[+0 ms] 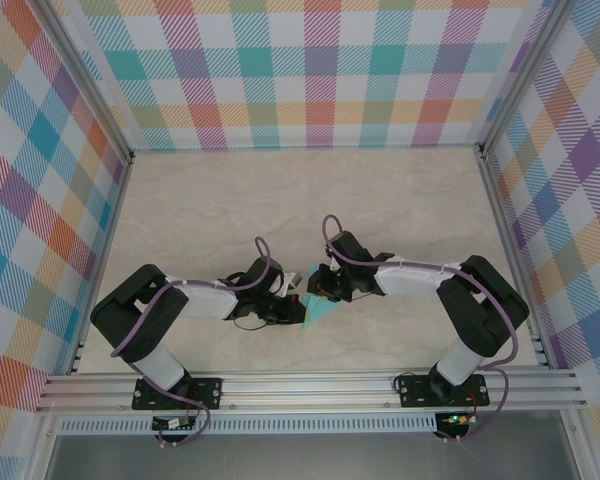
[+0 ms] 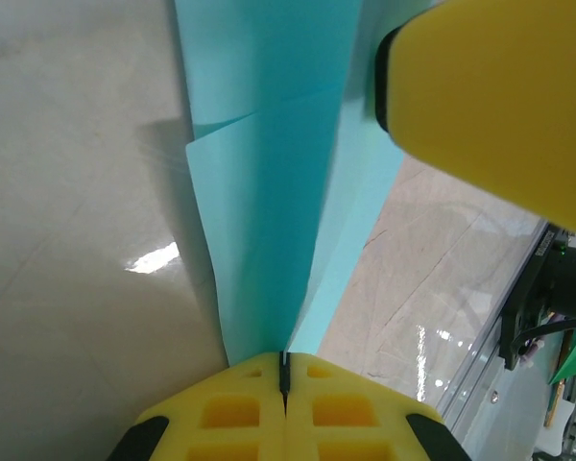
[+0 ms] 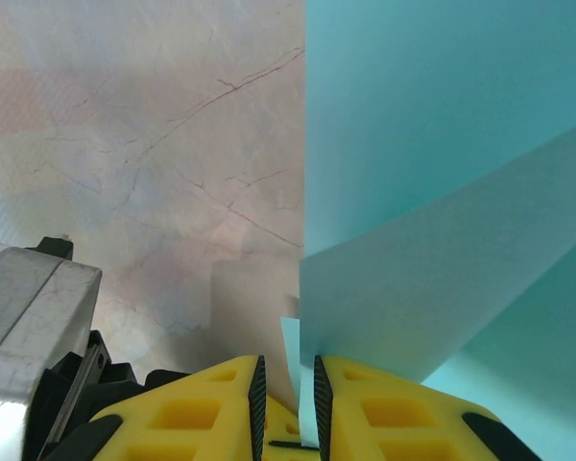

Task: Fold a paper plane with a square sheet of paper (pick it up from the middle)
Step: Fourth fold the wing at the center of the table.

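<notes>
The turquoise square sheet of paper (image 1: pixel 321 309) is folded into a narrow shape with a central crease and layered flaps, like a paper plane, and hangs between the two arms just above the table. My left gripper (image 1: pixel 298 304) is shut on its crease; in the left wrist view the yellow jaws (image 2: pixel 284 370) meet on the paper (image 2: pixel 264 202). My right gripper (image 1: pixel 316 290) faces it from the right. Its jaws (image 3: pixel 285 384) stand a narrow gap apart, with a paper edge (image 3: pixel 442 192) in the gap, lying against the right pad. One right finger (image 2: pixel 490 96) shows beside the paper.
The beige marble-patterned table (image 1: pixel 310 200) is walled by checked panels (image 1: pixel 310 70) at the back and sides. An aluminium rail (image 1: pixel 310 385) carrying both arm bases runs along the near edge.
</notes>
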